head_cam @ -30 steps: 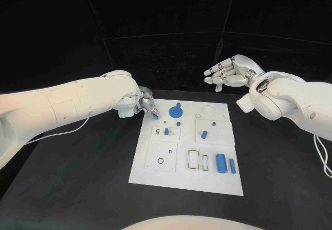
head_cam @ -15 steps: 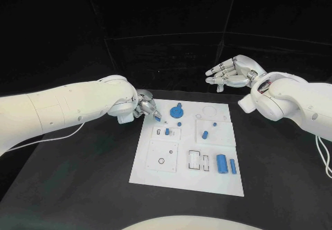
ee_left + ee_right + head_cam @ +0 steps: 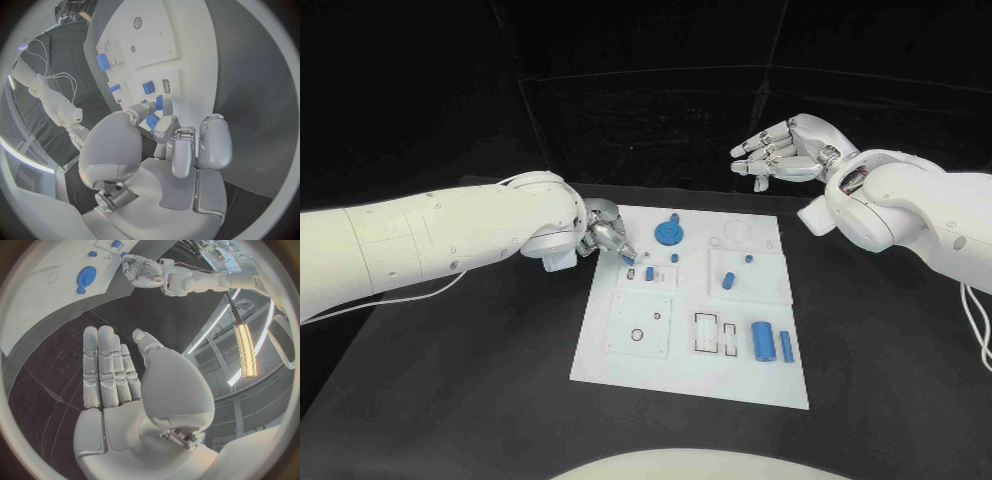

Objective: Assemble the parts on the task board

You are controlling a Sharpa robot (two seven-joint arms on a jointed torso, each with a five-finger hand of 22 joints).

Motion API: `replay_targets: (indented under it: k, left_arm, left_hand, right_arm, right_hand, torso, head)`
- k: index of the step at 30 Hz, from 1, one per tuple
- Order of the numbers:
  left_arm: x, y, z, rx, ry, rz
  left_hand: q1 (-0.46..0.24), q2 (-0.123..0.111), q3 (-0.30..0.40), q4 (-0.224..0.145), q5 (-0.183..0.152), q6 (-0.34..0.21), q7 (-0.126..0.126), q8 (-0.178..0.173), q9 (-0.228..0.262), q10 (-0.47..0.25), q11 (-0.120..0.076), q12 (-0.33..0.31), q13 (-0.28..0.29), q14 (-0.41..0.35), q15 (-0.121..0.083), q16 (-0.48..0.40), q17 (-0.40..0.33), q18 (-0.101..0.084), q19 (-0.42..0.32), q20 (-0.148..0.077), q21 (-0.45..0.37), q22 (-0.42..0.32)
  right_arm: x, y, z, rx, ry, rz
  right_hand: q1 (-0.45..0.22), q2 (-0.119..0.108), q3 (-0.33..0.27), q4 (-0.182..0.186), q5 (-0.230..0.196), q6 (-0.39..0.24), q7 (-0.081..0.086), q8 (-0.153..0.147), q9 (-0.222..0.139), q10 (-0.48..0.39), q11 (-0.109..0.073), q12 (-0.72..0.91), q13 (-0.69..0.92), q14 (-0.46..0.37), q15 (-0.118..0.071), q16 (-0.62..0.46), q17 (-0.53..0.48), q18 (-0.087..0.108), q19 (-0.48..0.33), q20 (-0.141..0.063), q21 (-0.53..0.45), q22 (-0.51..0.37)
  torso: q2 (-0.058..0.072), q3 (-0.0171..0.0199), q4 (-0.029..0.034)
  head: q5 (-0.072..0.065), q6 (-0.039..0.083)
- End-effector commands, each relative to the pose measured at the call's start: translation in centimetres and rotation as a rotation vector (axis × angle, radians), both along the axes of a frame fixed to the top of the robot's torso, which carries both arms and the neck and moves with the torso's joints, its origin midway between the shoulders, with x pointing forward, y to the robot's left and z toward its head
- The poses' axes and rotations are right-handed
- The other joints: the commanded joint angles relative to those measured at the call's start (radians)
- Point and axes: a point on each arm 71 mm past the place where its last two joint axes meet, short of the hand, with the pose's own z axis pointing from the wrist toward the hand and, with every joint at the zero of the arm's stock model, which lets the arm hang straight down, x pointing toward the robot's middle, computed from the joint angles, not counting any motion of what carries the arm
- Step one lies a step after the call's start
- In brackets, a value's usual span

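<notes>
The robot's left hand (image 3: 606, 232) hovers over the far-left corner of the white task board (image 3: 635, 362) on the black worktop (image 3: 459, 380), pinching a small blue part (image 3: 158, 103) between thumb and fingertip, other fingers curled beside it. Just beyond that hand on the board lies a round blue disc (image 3: 671, 233), with two small blue pegs (image 3: 649, 273) close under its fingers. Farther off, toward the board's far side from the left hand, stand a blue cylinder (image 3: 762, 340) and a slim blue bar (image 3: 786, 346) side by side. The right hand (image 3: 783, 152) hangs well above and behind the board, fingers apart, holding nothing.
</notes>
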Motion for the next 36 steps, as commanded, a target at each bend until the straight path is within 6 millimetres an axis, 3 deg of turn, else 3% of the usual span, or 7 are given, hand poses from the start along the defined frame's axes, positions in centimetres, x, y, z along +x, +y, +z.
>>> replay_targets:
  k: [1, 36]
  left_arm:
    - [-0.2, 0.0, -0.1, 0.024, -0.035, 0.003]
    - [-1.5, -0.7, -1.6, 0.103, 0.022, -0.048]
  left_hand:
    - [0.009, 0.003, 0.150, -0.155, 0.002, 0.005, 0.000, 0.005, -0.002, 0.008, -0.003, 0.004, 0.000, 0.104, -0.007, 0.003, 0.263, 0.000, 0.005, 0.000, 0.005, 0.002]
    - [0.009, 0.002, 0.150, -0.157, 0.006, 0.008, -0.001, 0.005, -0.003, 0.008, -0.003, 0.000, -0.005, 0.104, -0.008, 0.003, 0.263, 0.001, 0.003, -0.001, 0.002, -0.001]
  right_arm:
    - [0.0, 0.1, 0.2, 0.003, -0.009, 0.007]
    - [-0.1, 0.0, 0.2, 0.003, -0.008, 0.012]
  right_hand:
    - [-0.005, 0.005, 0.001, 0.005, 0.004, -0.007, 0.002, 0.006, 0.001, -0.007, -0.002, 0.003, -0.001, 0.001, 0.001, -0.004, -0.001, 0.004, -0.003, 0.001, -0.007, 0.001]
    - [-0.005, 0.005, 0.001, 0.005, 0.004, -0.007, 0.002, 0.006, 0.001, -0.007, -0.002, 0.003, -0.001, 0.001, 0.001, -0.004, -0.001, 0.004, -0.003, 0.001, -0.007, 0.001]
  torso:
    - [0.001, -0.0006, -0.0004]
    - [0.001, -0.0001, -0.0013]
  head:
    - [-0.001, -0.001]
    - [-0.001, -0.011]
